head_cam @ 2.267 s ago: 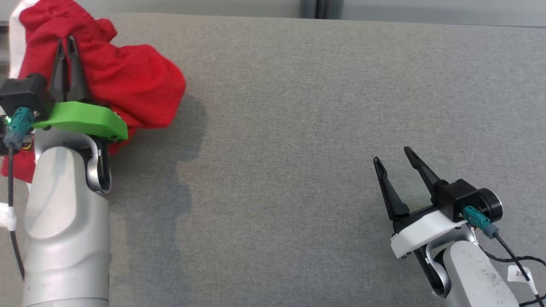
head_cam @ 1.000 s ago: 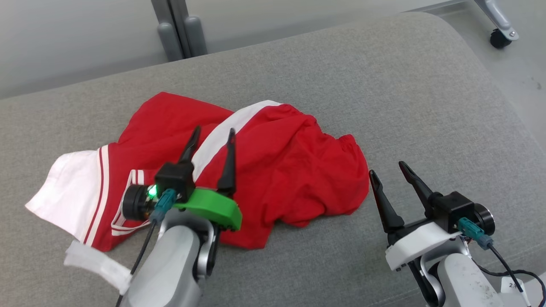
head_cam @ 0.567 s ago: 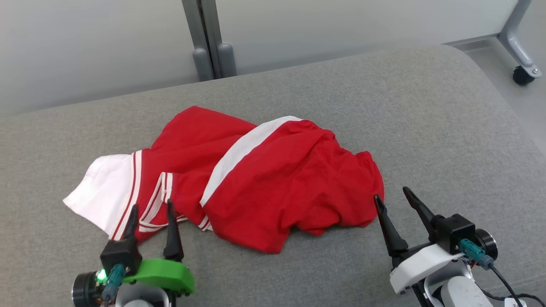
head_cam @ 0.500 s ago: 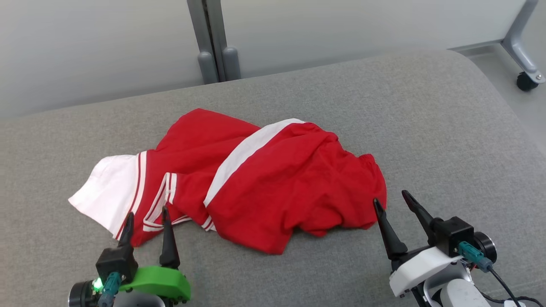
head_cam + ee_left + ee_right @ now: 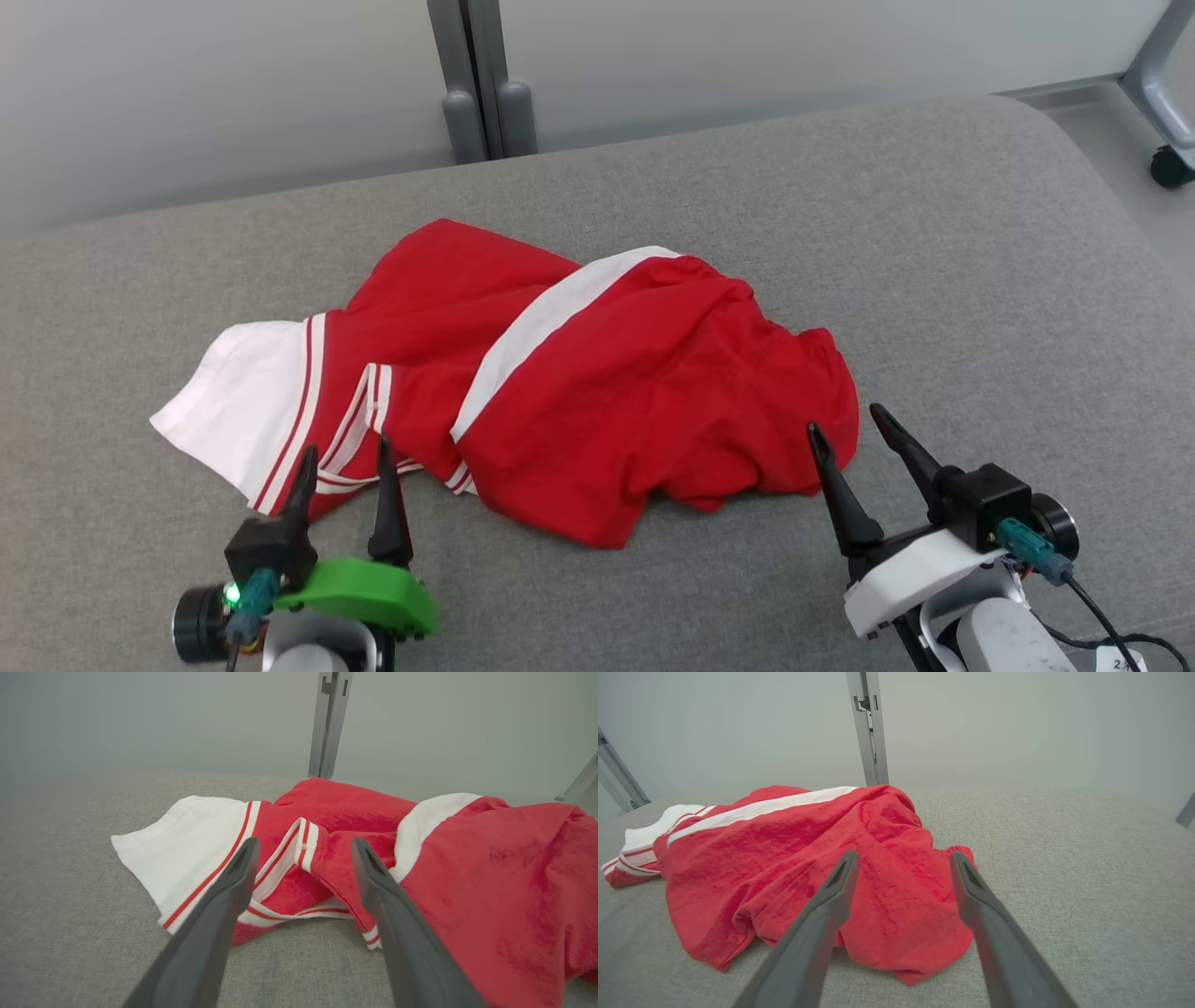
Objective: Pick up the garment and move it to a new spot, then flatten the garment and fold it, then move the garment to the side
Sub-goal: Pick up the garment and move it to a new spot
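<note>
The red shorts (image 5: 597,401) are lying crumpled about the middle of the grey cushion (image 5: 980,280), well apart from its rounded right corner and a little nearer to the far edge than to the near one. The white leg panel (image 5: 238,392) is pointing toward the left. The gathered waistband (image 5: 826,373) is bunching up on the right, and a white side stripe (image 5: 560,317) is running across the folds.

The left gripper (image 5: 345,448) is moving in from the near side toward the cloth, and its two dark fingers are standing wide apart and holding nothing. Their tips are just beside the striped hem of the white leg. The right gripper (image 5: 845,418) is standing just as wide and is also empty, with its tips just at the waistband edge. I cannot tell whether they are touching the cloth.

To my judgement the moving step is done, since the shorts are resting on the cushion with no gripper holding them, and the flattening is now beginning. The next move is asking each gripper to go down on its own end, the left on the hem and the right on the waistband. Each should pinch one layer only. Then they should draw apart so that the folds in the middle are opening out.
</note>
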`<state>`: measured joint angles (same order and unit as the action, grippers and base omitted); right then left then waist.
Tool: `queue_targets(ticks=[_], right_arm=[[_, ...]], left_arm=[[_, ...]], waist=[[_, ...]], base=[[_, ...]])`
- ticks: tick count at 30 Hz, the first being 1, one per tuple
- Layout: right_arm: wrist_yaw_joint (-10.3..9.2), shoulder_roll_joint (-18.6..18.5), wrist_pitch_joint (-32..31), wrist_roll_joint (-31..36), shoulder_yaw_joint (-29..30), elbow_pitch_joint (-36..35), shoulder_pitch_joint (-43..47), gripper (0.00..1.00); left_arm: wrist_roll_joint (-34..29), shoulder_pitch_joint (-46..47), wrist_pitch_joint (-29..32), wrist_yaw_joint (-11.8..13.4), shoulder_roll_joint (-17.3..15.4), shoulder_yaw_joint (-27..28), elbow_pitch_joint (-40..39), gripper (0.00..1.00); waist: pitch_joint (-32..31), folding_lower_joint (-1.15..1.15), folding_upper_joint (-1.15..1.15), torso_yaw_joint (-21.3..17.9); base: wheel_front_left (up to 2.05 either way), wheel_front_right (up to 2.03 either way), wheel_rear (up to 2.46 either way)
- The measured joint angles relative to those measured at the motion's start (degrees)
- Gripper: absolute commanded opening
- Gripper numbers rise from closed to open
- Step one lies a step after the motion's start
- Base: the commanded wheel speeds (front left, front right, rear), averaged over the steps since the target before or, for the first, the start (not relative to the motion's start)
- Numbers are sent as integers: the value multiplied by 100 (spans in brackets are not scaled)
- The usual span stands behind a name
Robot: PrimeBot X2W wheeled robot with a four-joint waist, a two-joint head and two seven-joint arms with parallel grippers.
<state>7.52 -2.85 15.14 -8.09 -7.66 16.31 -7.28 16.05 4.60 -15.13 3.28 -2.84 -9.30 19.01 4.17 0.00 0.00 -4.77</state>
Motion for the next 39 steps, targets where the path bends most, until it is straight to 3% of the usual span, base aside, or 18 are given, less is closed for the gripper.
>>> queue_targets(ticks=[7,18,19,20,21,27,33,39], right_arm=[[0,0,0,11,-41,-108,-282,100],[0,0,0,-53,-142,-196,-534,100],[0,-1,0,-53,-138,-194,-534,100],[0,1,0,-53,-137,-190,-532,100],[0,0,0,-53,-126,-177,-527,100],[0,1,0,-38,-77,-121,-471,100],[0,1,0,-24,-37,-80,-322,100],[0,1,0,-55,-14,-57,-136,100]], left_arm=[[-71,1085,0,-204,9,69,770,100],[413,2099,-18,-621,4,218,2815,100],[459,2141,-25,-647,2,183,2937,91],[481,2181,-26,-689,-9,142,3044,10],[537,2218,-34,-726,-18,110,3144,0],[651,2227,-5,-772,-3,2,3123,0],[220,2257,1,-683,-29,294,1908,0],[-134,2705,1,-820,-247,421,1055,0]], waist=[[451,0,0,-50],[1056,0,0,-246],[1061,0,0,-269],[1055,0,0,-279],[1039,0,0,-285],[846,0,0,-226],[554,0,0,-68],[210,0,0,114]], base=[[0,0,0],[0,0,0],[0,0,0],[0,0,0],[0,0,0],[0,0,0],[0,0,0],[0,0,0]])
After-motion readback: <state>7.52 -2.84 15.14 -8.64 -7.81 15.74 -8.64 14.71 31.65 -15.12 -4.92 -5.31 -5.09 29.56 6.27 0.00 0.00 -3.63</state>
